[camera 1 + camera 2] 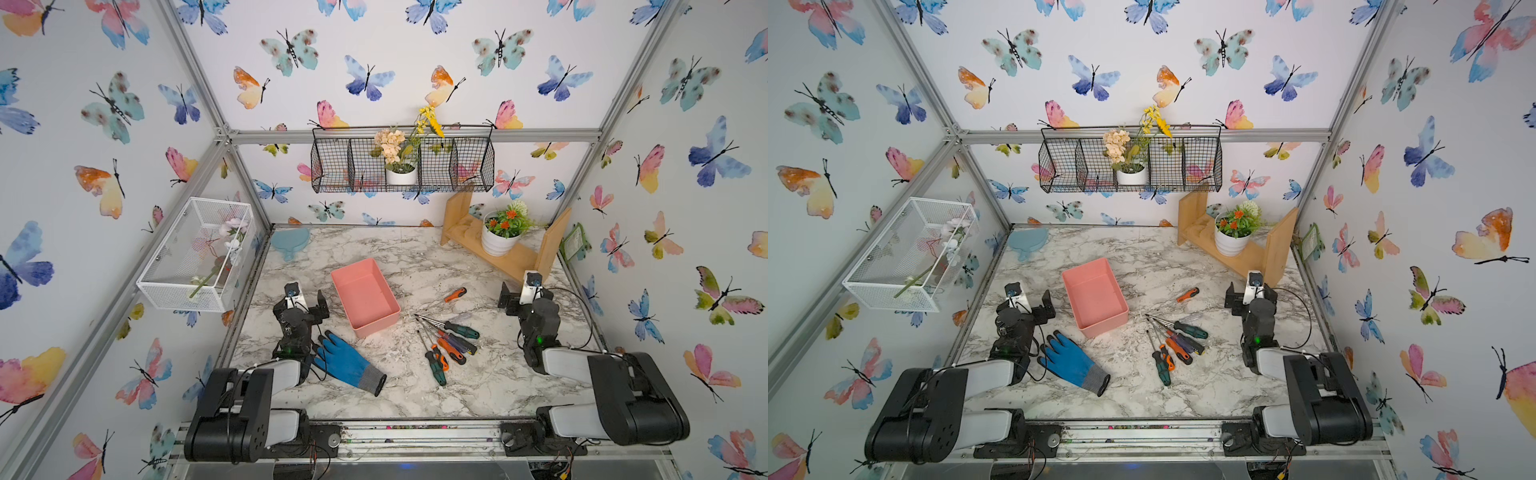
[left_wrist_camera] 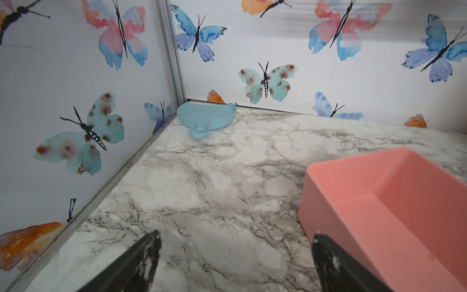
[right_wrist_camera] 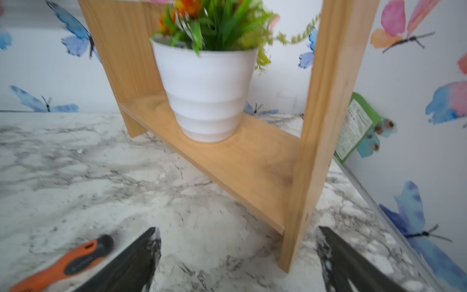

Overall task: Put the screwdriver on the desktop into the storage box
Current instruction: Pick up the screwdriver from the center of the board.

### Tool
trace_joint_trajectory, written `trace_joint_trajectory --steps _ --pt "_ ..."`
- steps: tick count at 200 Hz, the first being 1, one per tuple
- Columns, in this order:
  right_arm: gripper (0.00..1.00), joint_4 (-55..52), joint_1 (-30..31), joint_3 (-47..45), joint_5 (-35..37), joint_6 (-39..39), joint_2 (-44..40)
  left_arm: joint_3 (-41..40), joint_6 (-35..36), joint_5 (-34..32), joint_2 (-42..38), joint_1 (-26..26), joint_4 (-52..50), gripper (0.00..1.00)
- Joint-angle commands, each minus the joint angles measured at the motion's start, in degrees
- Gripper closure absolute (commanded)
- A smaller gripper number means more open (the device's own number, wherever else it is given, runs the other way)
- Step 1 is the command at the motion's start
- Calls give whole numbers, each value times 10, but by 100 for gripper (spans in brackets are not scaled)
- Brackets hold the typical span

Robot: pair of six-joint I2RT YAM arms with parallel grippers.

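screwdrivers (image 1: 451,351) lie heaped on my worktop (image 1: 415,395) near the box (image 1: 365,295), one orange screwdriver (image 1: 455,294) apart from them. i see left pincer (image 2: 235,240) and right pincer (image 3: 237,235) gaping wide, holding nothing.

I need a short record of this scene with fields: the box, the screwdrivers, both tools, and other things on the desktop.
storage box: pink, empty, on the desktop
screwdriver pile: several crossed, on the desktop, right of the box
lone screwdriver: orange handle, apart from the pile
left tool: open, holds nothing, next to the box
right tool: open, holds nothing, facing the wooden shelf
blue glove: flat on the desktop
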Motion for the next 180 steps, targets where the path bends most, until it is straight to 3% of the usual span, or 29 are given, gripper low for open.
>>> trace_joint_trajectory --steps 1,37,53,61,97,140,180 --pt "2 -235 0 113 -33 107 -26 63 -55 -48 -55 0 -145 1" --pt "0 -453 -1 261 -158 184 46 158 -201 -117 -88 3 -352 1" --pt "24 -463 0 281 -279 197 57 198 -209 -61 -79 4 -423 1" --pt "28 -471 9 285 -308 220 55 216 -216 -28 -73 4 -451 1" --pt "27 -661 138 348 -242 189 27 254 -247 75 -51 2 -528 0" --pt "36 -871 268 365 -190 188 -4 215 -291 157 -73 -3 -557 10" --pt "45 -947 409 380 -172 231 26 200 -313 185 -82 -11 -562 18"
